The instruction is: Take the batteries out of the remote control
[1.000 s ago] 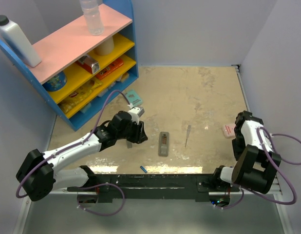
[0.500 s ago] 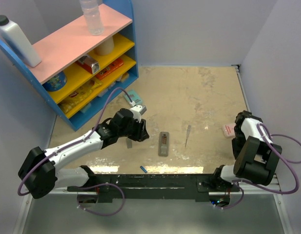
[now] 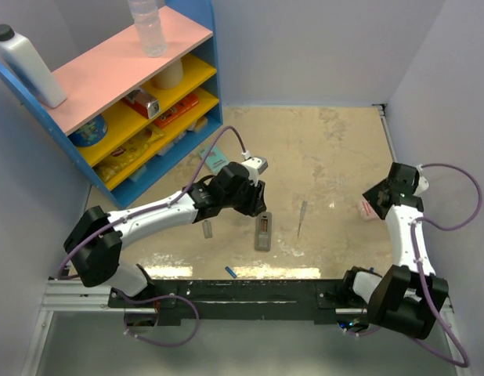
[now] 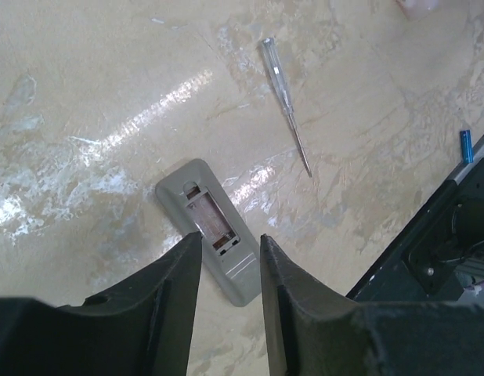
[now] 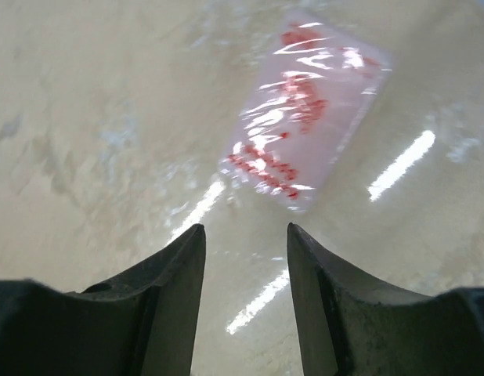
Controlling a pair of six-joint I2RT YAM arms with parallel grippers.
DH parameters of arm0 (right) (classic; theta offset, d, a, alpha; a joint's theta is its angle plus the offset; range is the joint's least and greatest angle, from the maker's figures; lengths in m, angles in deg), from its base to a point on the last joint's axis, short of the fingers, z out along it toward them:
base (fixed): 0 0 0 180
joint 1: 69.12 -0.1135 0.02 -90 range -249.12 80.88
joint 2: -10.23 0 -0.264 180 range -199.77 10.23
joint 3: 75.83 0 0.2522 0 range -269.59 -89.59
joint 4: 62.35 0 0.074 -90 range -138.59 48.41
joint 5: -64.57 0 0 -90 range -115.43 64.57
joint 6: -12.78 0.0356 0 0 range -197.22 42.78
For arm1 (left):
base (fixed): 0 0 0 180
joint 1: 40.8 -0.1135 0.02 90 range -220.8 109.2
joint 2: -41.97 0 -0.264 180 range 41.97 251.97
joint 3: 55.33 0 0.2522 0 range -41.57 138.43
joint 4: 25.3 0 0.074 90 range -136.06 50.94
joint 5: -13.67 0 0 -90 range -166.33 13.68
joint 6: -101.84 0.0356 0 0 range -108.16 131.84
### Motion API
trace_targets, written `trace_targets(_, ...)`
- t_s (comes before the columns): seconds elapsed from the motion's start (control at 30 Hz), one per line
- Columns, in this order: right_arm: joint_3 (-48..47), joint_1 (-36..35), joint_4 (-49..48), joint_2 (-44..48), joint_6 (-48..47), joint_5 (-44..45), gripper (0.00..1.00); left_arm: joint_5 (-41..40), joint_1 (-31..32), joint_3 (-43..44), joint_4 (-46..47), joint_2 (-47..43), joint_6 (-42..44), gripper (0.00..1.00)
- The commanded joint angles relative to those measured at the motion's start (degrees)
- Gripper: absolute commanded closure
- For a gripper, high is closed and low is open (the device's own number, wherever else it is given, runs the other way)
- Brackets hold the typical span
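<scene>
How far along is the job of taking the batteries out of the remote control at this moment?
Done: the remote control lies with its compartment open, and one battery lies loose by the near edge of the table. In hand: the left fingers are open and empty, above the remote. Left: the second battery; I see no blue in the compartment and cannot tell where it is.

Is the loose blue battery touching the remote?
Apart. The top view shows bare table between the battery and the remote control.
</scene>
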Motion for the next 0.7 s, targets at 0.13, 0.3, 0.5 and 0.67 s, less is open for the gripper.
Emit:
trace_targets(0.13, -1.05, -19.27, -11.72, -4.89, -13.66, -13.96, 0.49, -1.35, -2.00, 6.14, -1.06, 0.29, -2.22, 0.60)
trace_targets(0.3, 0.26, -27.82, -15.31, -8.50, -14.45, -11.93, 0.53, 2.69, -6.66, 3.25, -1.06, -3.83, -2.84, 0.60)
trace_targets(0.5, 3.34, -34.58, -21.81, -11.48, -15.42, -13.24, 0.53, 4.63, -9.91, 1.13, -1.76, -6.57, -2.05, 0.59)
trace_targets(0.67, 2.72, -38.55, -20.77, -15.18, -14.63, -7.45, 0.53, 4.89, -10.35, -0.27, -1.68, -7.80, -1.69, 0.59)
